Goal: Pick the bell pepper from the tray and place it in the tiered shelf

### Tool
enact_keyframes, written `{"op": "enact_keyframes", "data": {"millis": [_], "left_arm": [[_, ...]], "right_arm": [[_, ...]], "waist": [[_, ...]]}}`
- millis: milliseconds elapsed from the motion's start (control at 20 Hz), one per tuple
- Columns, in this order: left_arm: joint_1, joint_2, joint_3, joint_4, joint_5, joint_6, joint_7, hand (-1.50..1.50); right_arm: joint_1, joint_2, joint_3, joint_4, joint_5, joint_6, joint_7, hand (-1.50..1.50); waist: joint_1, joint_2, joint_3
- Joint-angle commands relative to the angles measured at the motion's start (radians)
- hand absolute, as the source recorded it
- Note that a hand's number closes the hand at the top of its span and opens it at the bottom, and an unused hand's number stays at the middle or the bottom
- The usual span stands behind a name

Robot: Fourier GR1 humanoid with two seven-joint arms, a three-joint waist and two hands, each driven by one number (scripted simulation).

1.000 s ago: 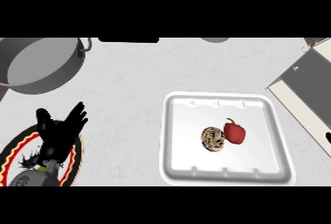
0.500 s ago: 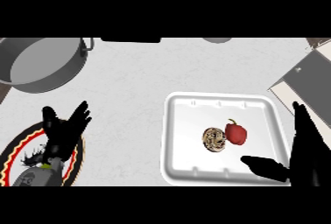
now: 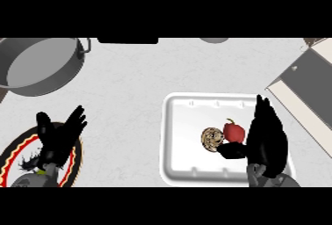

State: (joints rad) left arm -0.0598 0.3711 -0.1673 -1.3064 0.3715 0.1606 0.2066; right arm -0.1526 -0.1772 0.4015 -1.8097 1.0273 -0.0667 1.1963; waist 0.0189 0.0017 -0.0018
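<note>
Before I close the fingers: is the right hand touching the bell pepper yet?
Cannot tell. In the head view the right hand overlaps the bell pepper's right edge, showing neither contact nor gap.

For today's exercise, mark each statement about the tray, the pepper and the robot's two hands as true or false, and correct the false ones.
1. The bell pepper lies in the white tray. True.
2. A round cookie lies to the pepper's right. False: it lies to its left.
3. The right hand is over the tray beside the pepper. True.
4. The left hand holds the pepper. False: it is open over a patterned plate.
5. The grey pot stands inside the tray. False: it stands apart on the counter.
</note>
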Motion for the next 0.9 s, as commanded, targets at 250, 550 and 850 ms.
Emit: {"op": "enact_keyframes", "data": {"millis": [250,550,850], "left_arm": [[-0.017,0.001,0.029,-0.014,-0.007,0.009,0.039,0.00],[-0.038,-0.007,0.046,0.016,-0.015,-0.018,0.042,0.00],[-0.029,-0.050,0.035,0.036,-0.037,-0.022,0.009,0.00]], "right_arm": [[0.006,0.158,-0.015,0.140,0.197,0.028,0.147,-1.50],[-0.069,0.176,-0.066,0.192,0.203,0.057,0.155,-1.50],[-0.104,0.177,-0.077,0.324,0.207,-0.012,0.164,-1.50]], "waist": [[-0.019,-0.003,0.002],[-0.017,-0.001,0.002],[-0.012,0.000,0.002]]}}
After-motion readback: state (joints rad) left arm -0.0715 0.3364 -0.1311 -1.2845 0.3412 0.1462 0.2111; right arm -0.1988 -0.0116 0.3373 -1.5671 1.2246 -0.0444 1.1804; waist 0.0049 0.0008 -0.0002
